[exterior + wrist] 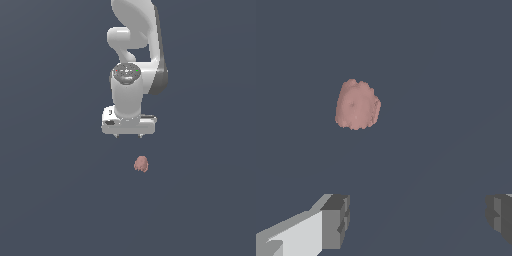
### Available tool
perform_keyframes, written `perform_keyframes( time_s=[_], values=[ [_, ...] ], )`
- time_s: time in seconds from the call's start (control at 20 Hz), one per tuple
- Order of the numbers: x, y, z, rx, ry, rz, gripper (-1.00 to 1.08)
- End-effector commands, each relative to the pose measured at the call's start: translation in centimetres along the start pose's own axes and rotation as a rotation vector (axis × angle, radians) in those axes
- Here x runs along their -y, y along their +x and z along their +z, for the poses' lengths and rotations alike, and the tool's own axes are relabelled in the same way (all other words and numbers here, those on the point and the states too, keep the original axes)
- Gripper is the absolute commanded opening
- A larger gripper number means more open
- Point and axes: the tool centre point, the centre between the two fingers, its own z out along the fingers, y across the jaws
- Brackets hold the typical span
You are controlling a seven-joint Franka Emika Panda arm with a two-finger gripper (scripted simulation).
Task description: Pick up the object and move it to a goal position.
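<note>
In the exterior view the white arm's gripper [128, 135] hangs above the dark floor [50, 200] with the small pinkish lump [141, 164] lying apart from it, and in the wrist view the jaws stand wide apart and empty, the lump [357, 105] not between them.

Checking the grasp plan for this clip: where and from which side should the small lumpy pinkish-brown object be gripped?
Grip the small lumpy pinkish-brown object across its rounded middle, from straight above. It lies alone on the flat dark surface with no handle, and the open pincer looks wider than it.
</note>
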Motion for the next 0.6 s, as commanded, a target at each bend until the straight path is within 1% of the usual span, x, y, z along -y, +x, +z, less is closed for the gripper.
perform_keyframes(
  time_s=[0.0, 0.15, 0.4, 0.55],
  values=[
    [0.0, 0.0, 0.0, 0.000, 0.000, 0.000, 1.00],
    [0.5, -0.1, 0.1, 0.005, 0.002, -0.012, 1.00],
    [2.5, -0.7, 0.7, 0.025, 0.011, -0.068, 1.00],
    [2.8, -0.8, 0.8, 0.028, 0.012, -0.077, 1.00]
  ],
)
